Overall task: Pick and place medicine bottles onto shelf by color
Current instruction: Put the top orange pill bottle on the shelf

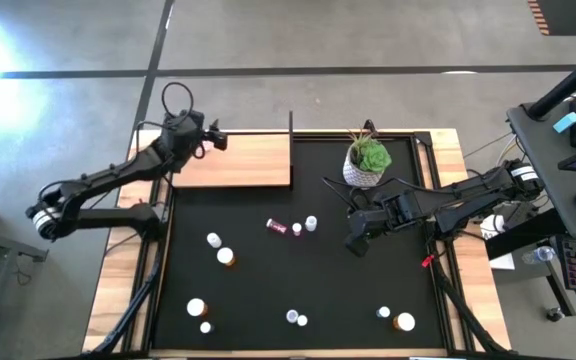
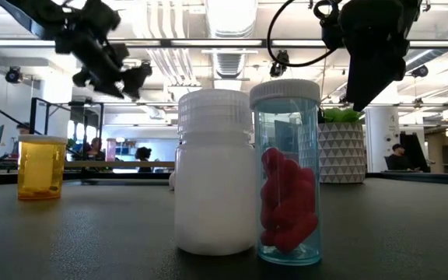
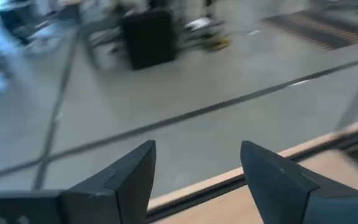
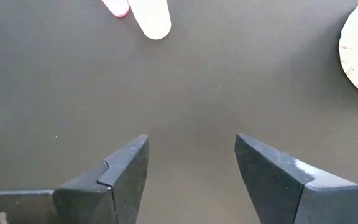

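1. High view: left tool (image 1: 218,138) over the wooden shelf's (image 1: 253,160) far left corner, fingers spread, empty.
2. Right tool (image 1: 353,243) above the black mat (image 1: 368,290), near the potted plant (image 1: 367,160), fingers apart, gripping nothing.
3. Medicine bottles (image 1: 226,257) scattered across the mat; one pink bottle on the shelf.

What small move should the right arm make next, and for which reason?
Probably the right gripper should move toward the magenta bottle lying on the black mat and lower over it. Its fingers are open and hold nothing, it hovers above bare mat beside the plant, and most bottles are still on the mat. The left gripper, open, is over the shelf.
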You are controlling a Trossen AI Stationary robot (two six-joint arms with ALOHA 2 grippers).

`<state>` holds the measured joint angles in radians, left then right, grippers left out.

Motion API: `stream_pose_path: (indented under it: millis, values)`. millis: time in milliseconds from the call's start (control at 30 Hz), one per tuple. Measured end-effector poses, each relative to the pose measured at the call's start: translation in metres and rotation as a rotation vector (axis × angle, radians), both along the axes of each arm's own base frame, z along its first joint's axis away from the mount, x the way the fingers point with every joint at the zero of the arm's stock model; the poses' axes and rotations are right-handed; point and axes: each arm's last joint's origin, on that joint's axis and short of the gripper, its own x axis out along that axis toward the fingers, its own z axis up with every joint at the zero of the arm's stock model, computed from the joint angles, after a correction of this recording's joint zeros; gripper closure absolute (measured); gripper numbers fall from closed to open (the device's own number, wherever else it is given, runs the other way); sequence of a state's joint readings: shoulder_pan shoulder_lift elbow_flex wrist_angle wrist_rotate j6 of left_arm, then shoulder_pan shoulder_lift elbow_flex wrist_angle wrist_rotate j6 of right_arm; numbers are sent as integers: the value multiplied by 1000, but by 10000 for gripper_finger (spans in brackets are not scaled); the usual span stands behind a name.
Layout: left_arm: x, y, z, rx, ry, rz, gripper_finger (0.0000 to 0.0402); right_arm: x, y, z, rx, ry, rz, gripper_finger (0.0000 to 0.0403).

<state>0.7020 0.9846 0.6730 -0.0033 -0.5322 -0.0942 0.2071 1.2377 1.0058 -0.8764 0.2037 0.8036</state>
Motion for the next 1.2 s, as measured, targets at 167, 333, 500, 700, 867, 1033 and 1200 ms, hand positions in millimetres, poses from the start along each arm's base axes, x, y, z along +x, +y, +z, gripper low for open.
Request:
stream_pose_path:
  millis: [167,333,500,700,867,1033,1200]
  values:
    - [10,-18,14,11,-54,-260,182,0,0,0,0,0,0,174]
    - [25,-41,19,-18,-112,-578,182,0,0,0,0,-1,0,174]
    - [39,-66,19,17,-61,-789,182,0,0,0,0,-2,0,174]
    - [51,-96,17,70,10,-966,182,0,0,0,1,-3,0,174]
    - [53,-119,11,3,32,-1036,182,0,0,0,0,-4,1,174]
    - [53,-140,0,-170,33,-1016,182,0,0,0,1,-4,1,174]
    - [48,-177,-7,-285,76,-1156,182,0,0,0,1,-5,0,174]
